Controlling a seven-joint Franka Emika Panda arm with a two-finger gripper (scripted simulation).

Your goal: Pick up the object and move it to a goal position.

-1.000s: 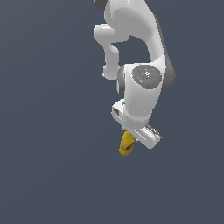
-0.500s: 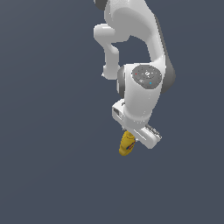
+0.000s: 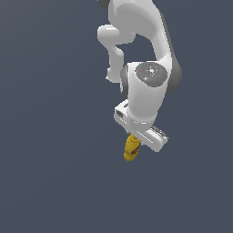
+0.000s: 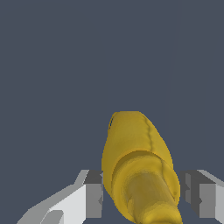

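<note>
Flat slate-grey ground fills both views, unbroken to every edge.

Beneath the white Panda arm (image 3: pixel 144 86), the gripper (image 3: pixel 138 141) has its fingers wide apart, one on each side of the small yellow plastic squeeze bottle (image 3: pixel 132 148), which hangs out below it, tilted. In the wrist view the bottle (image 4: pixel 138 164) sits between the two grey-tipped fingers (image 4: pixel 93 192), touching the nearer one; plain grey lies all round it.

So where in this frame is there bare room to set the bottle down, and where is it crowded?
Nearly everywhere is bare grey surface: all of the exterior view's left, the strip below the yellow bottle, and the exterior view's right beyond the arm. The only crowding is around the gripper, whose fingers flank the bottle. Whether the bottle touches the surface cannot be told.
</note>
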